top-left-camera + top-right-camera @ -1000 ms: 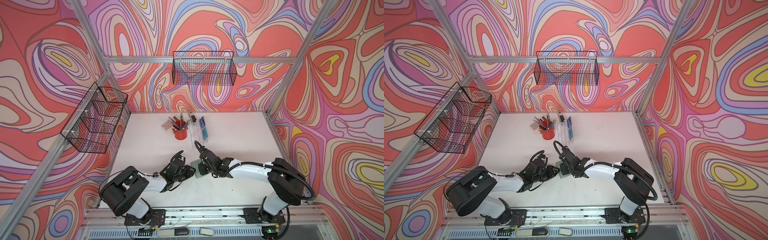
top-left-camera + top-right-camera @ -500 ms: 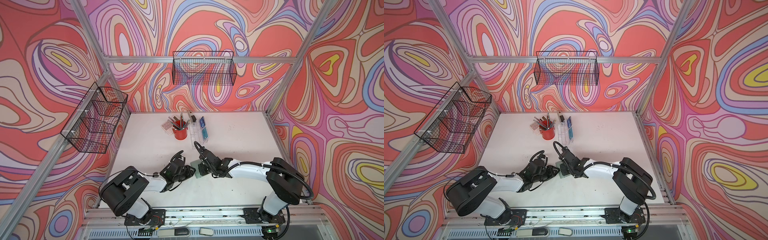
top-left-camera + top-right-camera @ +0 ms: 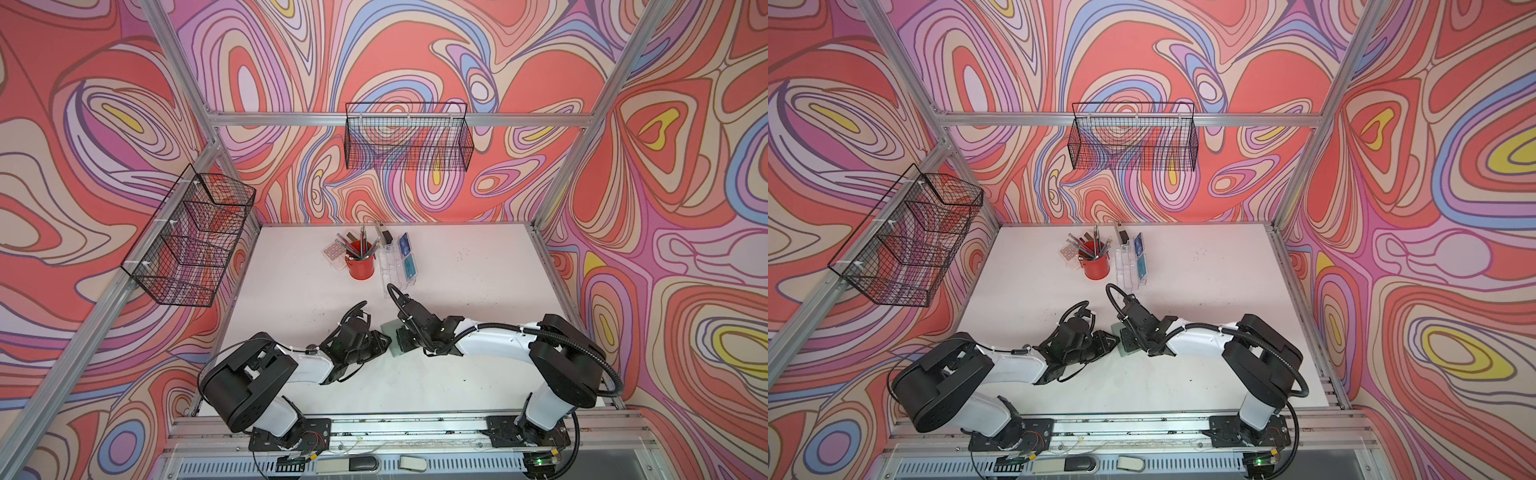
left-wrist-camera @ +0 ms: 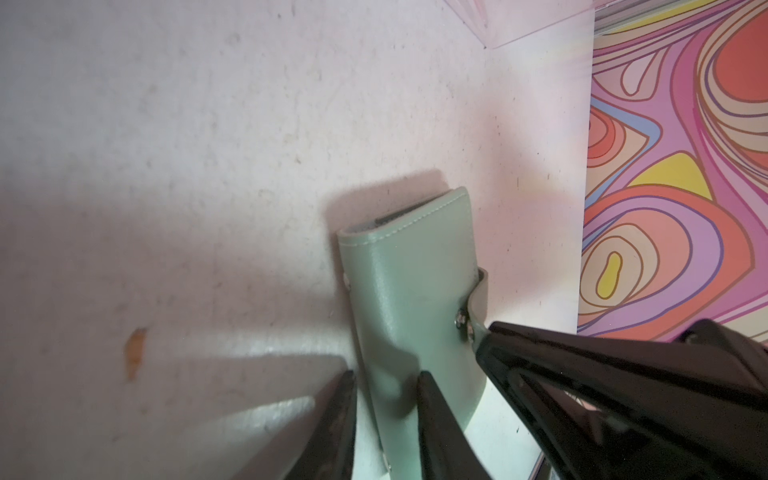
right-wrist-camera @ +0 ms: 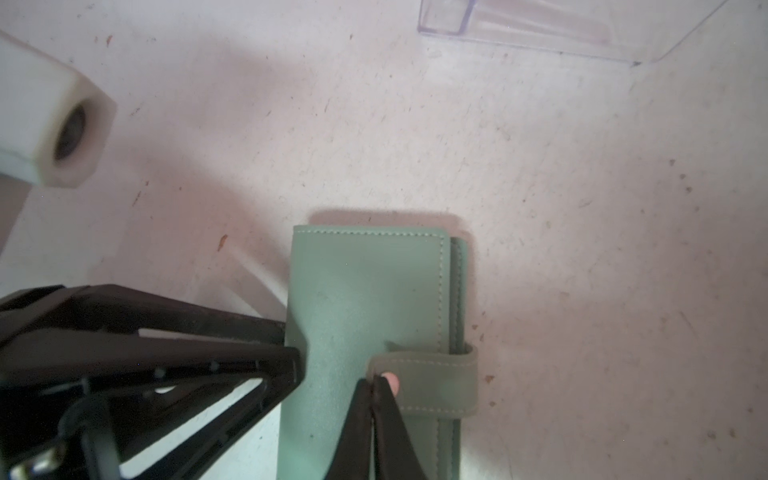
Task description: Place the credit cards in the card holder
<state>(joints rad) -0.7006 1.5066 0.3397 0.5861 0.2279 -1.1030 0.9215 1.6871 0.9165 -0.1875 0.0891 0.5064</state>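
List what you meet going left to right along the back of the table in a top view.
pale keypad → red pen cup → clear acrylic stand

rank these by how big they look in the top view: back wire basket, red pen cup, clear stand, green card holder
1. back wire basket
2. clear stand
3. red pen cup and card holder: look alike, and the holder is partly covered, so unranked
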